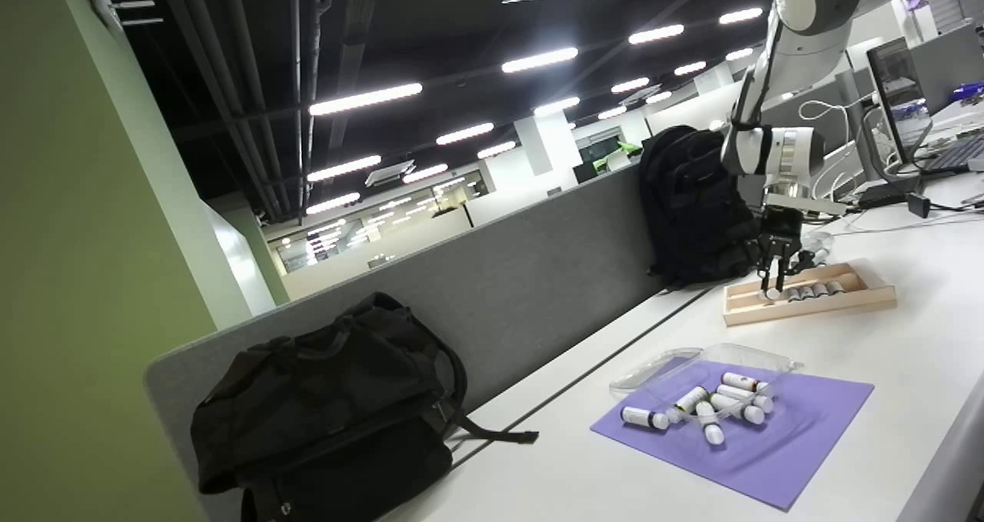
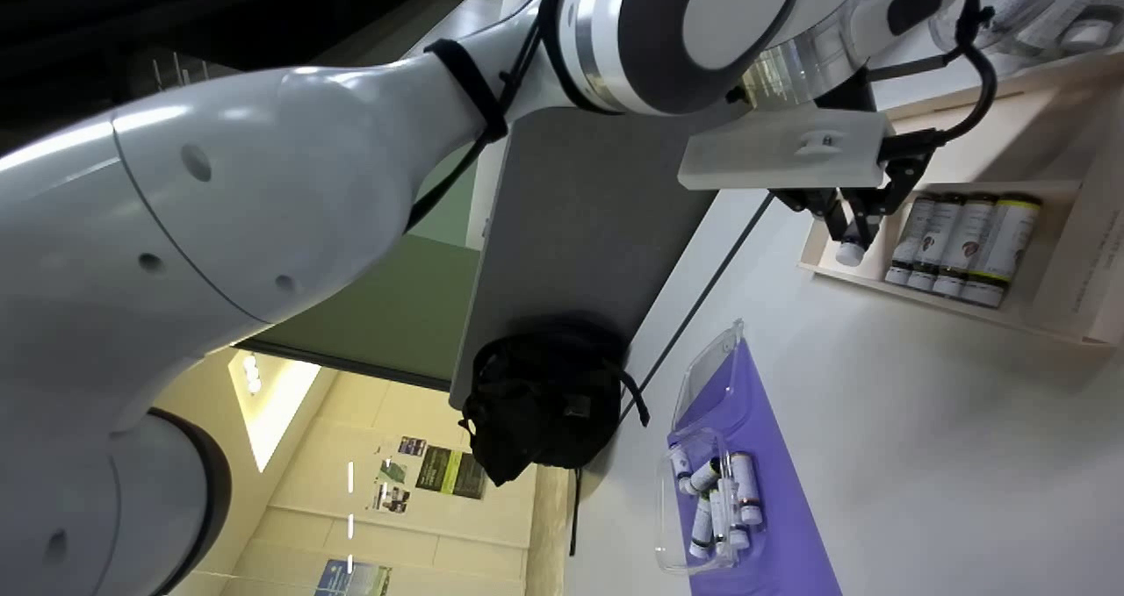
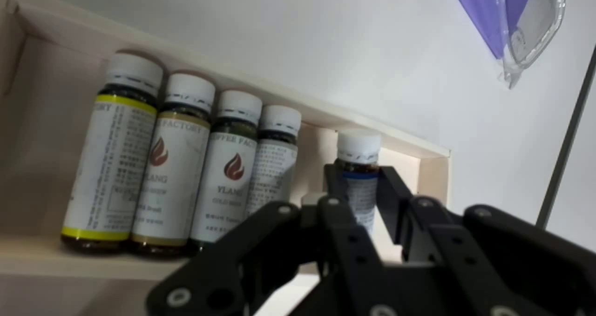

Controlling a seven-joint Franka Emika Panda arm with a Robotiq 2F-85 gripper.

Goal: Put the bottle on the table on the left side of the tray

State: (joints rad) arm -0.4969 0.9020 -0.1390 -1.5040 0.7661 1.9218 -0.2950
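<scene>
The pincer [image 3: 360, 171] is narrow, its fingers set against either side of a bottle [image 3: 362, 192] with a white cap and a blue band. The bottle is in or just above the end of the tray [image 1: 822, 307]; whether it touches the wood, I cannot tell. In the wrist view, 4 bottles [image 3: 181, 167] lie side by side in the tray, caps pointing the same way as the held bottle's, with a gap between them and it. The tray sits on the desk [image 1: 915, 345], apart from a purple mat [image 1: 769, 460]. There, more bottles [image 1: 736, 408] lie jumbled in or beside a clear box [image 2: 666, 517]. A black bag [image 1: 330, 414] rests by the grey panel [image 1: 569, 276].
</scene>
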